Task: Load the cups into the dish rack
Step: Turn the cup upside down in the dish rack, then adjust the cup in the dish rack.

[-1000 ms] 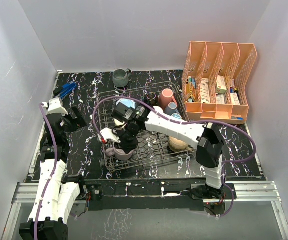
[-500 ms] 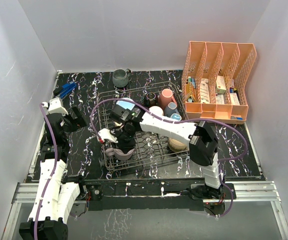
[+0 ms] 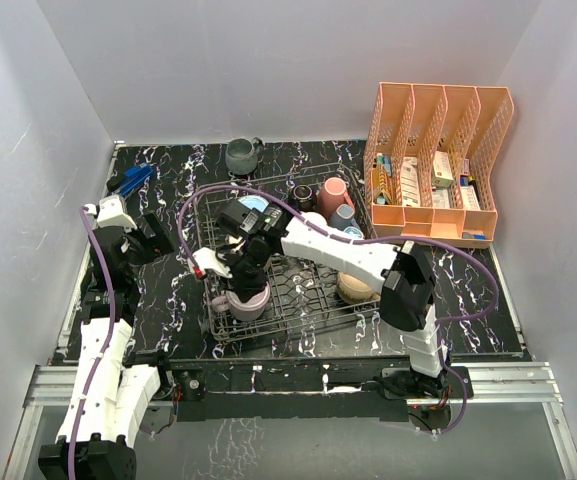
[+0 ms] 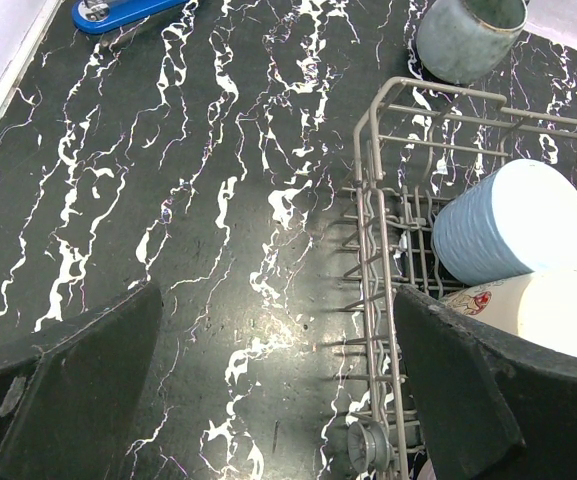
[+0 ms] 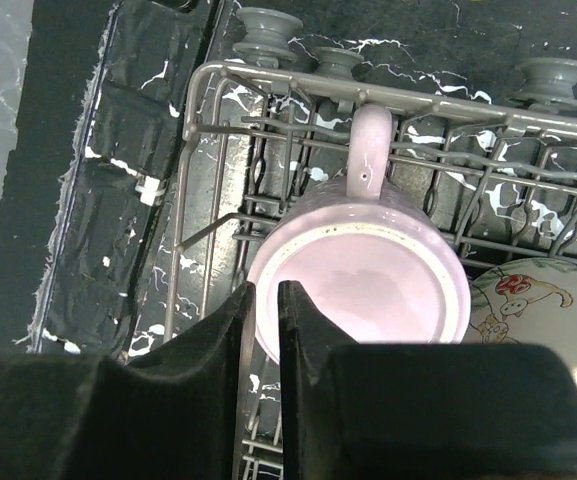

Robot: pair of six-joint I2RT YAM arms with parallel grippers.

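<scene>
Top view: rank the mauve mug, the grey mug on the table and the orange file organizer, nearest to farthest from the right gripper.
1. Mauve mug, in the dish rack's near-left corner, under the right gripper.
2. Grey mug, standing beyond the rack's far side.
3. Orange file organizer, far-right corner.

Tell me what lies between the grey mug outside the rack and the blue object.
Only bare marbled tabletop lies between the grey mug and the blue object; the left wrist view shows it.

The black, white-veined tabletop (image 3: 183, 165) carries the wire dish rack (image 3: 313, 305) at centre, a grey mug (image 3: 241, 155) at twelve o'clock, an orange mesh organizer (image 3: 438, 130) at two, and a blue object (image 3: 134, 181) at ten.
</scene>
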